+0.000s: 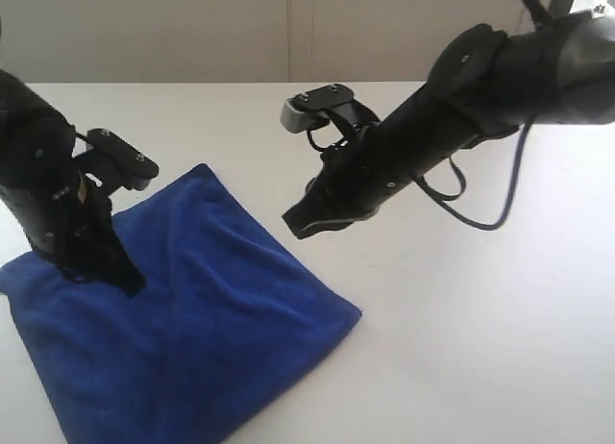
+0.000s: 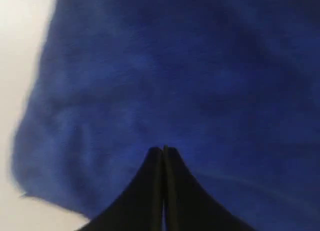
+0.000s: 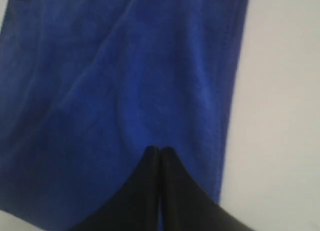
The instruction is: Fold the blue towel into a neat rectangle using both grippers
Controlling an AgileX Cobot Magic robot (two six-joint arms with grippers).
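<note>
The blue towel [image 1: 202, 319] lies on the white table [image 1: 480, 319] at the front left, spread as a rough four-sided patch with soft creases. My left gripper [image 1: 132, 283] points down onto the towel near its left side, jaws shut with no cloth between them. From the left wrist view, the left gripper [image 2: 163, 150] has the towel [image 2: 190, 76] filling the picture beneath it. My right gripper [image 1: 292, 222] hangs shut above the towel's far right edge, not touching it. Its wrist view has the right gripper [image 3: 160, 151] over the towel [image 3: 125, 81], close to a hemmed edge.
Bare white table [image 3: 280, 116] stretches to the right of the towel and behind it. A pale wall [image 1: 288, 31] runs along the table's far edge. A black cable [image 1: 480, 218] loops under the right arm.
</note>
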